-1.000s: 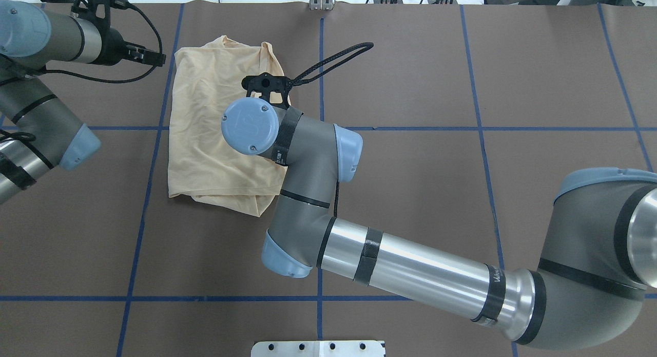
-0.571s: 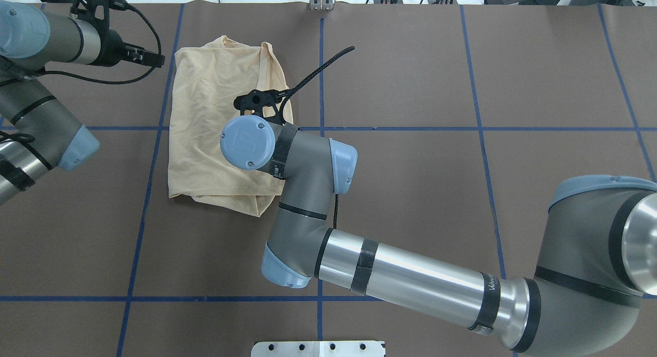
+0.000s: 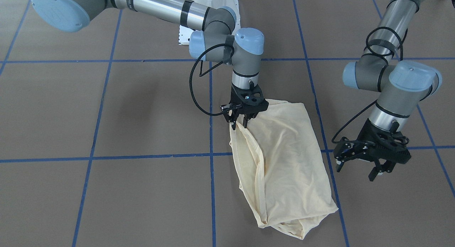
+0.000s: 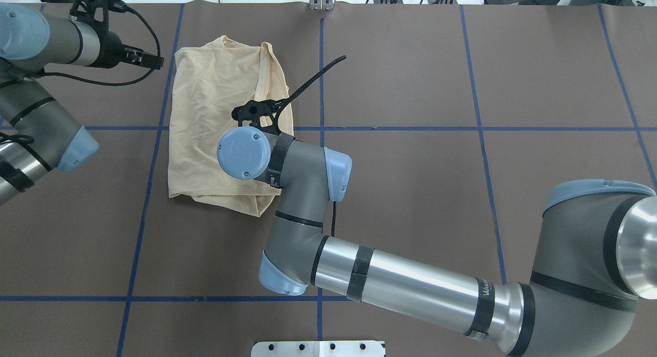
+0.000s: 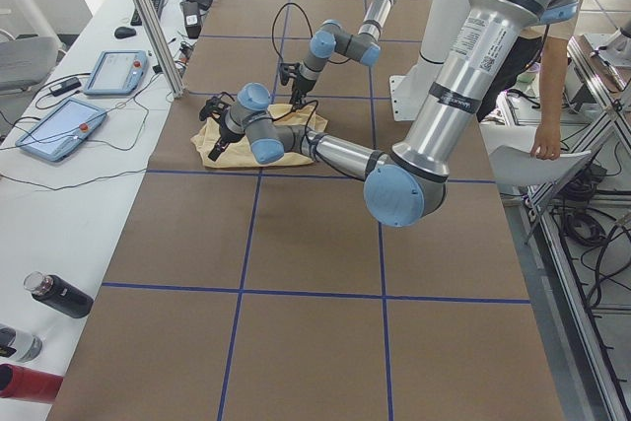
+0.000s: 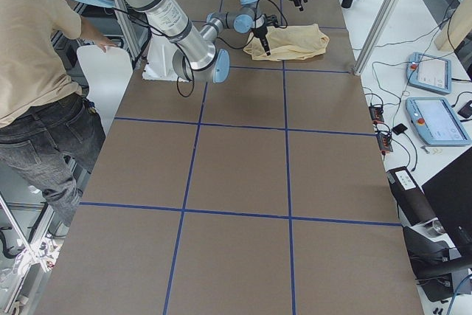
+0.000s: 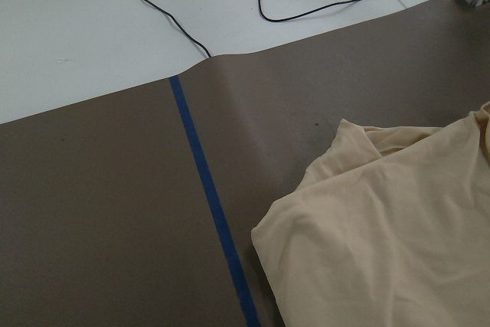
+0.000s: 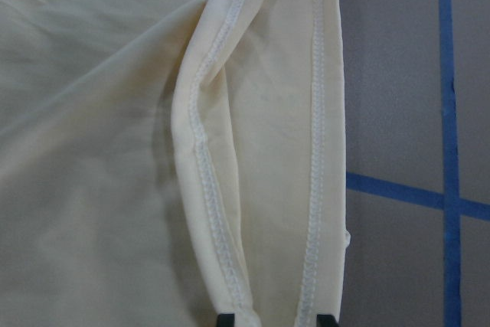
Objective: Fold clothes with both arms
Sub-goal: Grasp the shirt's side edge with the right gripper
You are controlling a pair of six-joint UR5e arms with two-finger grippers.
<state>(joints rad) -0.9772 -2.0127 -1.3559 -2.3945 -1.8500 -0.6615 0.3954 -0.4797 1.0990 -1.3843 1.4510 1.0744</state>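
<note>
R gripper is pointed down at a tilt onto the shirt at its edge on the robot's right side. Its fingertips are spread apart w/ the doubled stitched hem running between them, so nothing is clamped. L gripper is held over the table beside the opposite long edge, toward its far end, near the cloth but not touching it. Its fingers are parted afaict and nothing is held. The shirt is laid folded into a rough rectangle on the brown table cover, on the robot's left half, w/ one blue tape line passing under it. R arm is stretched across the centre tape line into that half, and L arm is bent in from the side. A person is seen standing beside the table, in the side views only.
</note>
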